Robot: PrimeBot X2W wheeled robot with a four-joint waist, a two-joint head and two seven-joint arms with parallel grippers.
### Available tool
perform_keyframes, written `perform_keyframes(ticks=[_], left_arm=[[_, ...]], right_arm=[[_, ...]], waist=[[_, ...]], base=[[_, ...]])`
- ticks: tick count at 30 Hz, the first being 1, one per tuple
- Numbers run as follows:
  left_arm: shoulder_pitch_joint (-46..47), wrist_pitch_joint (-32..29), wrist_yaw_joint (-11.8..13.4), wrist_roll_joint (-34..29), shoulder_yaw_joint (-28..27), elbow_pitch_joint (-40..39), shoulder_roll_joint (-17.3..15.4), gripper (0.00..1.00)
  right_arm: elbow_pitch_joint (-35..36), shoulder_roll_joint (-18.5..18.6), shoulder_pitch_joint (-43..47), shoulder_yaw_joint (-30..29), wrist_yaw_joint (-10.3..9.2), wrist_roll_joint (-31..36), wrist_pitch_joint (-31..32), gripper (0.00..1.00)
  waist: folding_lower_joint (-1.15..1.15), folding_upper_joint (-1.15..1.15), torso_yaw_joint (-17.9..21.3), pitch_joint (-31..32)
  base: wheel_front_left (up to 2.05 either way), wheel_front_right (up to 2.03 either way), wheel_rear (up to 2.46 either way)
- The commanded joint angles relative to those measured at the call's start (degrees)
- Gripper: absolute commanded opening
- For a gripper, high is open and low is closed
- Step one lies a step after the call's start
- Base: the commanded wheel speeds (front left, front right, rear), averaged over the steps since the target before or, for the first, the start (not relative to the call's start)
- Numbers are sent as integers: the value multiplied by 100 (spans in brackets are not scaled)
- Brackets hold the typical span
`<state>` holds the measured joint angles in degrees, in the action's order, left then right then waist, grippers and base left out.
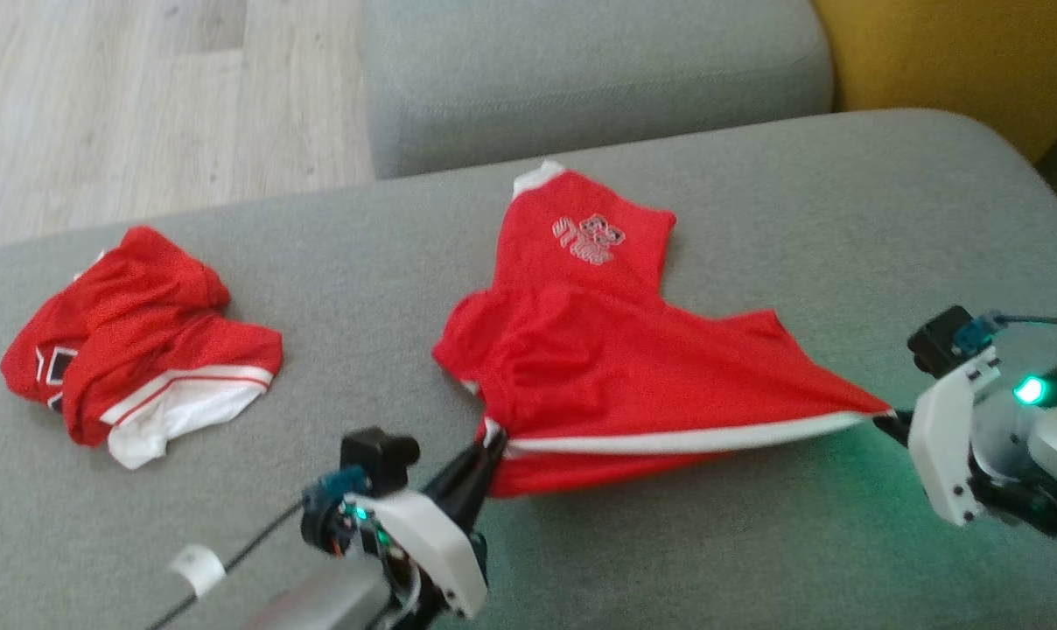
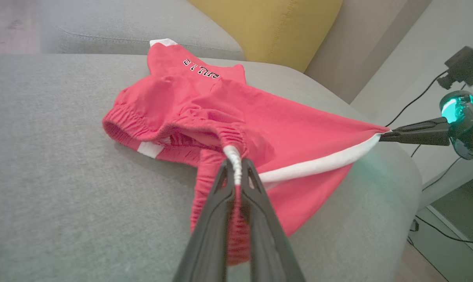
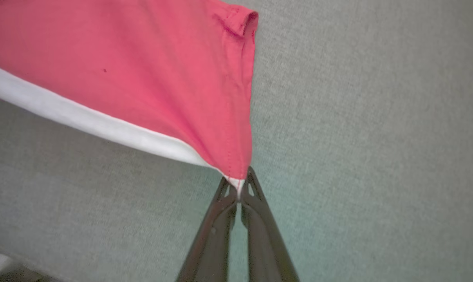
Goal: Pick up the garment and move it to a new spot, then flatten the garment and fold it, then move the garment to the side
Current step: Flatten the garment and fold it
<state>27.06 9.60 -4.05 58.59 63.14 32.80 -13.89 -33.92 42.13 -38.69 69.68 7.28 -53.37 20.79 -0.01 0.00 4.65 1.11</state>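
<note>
**Red garment** [image 1: 598, 350] with white trim, partly spread across the middle of the grey seat cushion [image 1: 756, 542], its near hem raised off the cushion and stretched taut. A white printed emblem [image 1: 591, 238] sat on the panel toward the cushion's far edge. In the left wrist view a row of black-and-white letters showed there, inverted, possibly "BULLS" but too foreshortened to be sure.

The left gripper [image 2: 236, 166] reached in low from the cushion's near edge, pinched tight on the gathered waistband at one end of the white stripe. The right gripper [image 3: 239, 186] pointed steeply down above the cushion's right end, clamped on the hem's corner.

A second red garment [image 1: 143, 341] lay crumpled on the cushion's left end, well apart. Beyond the cushion's far edge were another grey cushion [image 1: 581, 79], a yellow cushion [image 1: 948, 61] and pale wood floor [image 1: 143, 87].
</note>
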Motion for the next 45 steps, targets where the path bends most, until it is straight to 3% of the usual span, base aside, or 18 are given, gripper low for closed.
perform_keyframes(ticks=[1,5,10,20,29,38,45], left_arm=[[181,71,42,26,-150,-175,-132,0],[-82,85,241,44,-125,-645,-247,0],[-151,95,492,67,-227,-1104,-425,0],[446,-4,748,-74,-448,-1282,-550,0],[1120,-163,694,-156,-524,-959,-348,0],[1769,-260,386,-155,-483,-307,227,0],[2141,-224,195,-198,-455,134,549,0]], right_arm=[[99,243,12,-46,21,-60,18,0],[460,513,132,-4,21,-304,201,0],[692,657,98,-229,21,-352,-33,0],[494,363,-610,-843,21,243,-790,0],[-104,-170,-1607,-1047,21,833,-1055,0],[-1097,-706,-2473,-655,21,1282,-1286,0],[-1688,-913,-2801,-470,21,1321,-1548,0]], waist=[[1,0,66,91],[1,0,88,152],[1,0,46,111],[1,0,-310,-384],[1,0,-961,-1142],[1,0,-1660,-1796],[1,0,-1872,-2055]], base=[[0,0,0],[0,0,0],[0,0,0],[0,0,0],[0,0,0],[0,0,0],[0,0,0]])
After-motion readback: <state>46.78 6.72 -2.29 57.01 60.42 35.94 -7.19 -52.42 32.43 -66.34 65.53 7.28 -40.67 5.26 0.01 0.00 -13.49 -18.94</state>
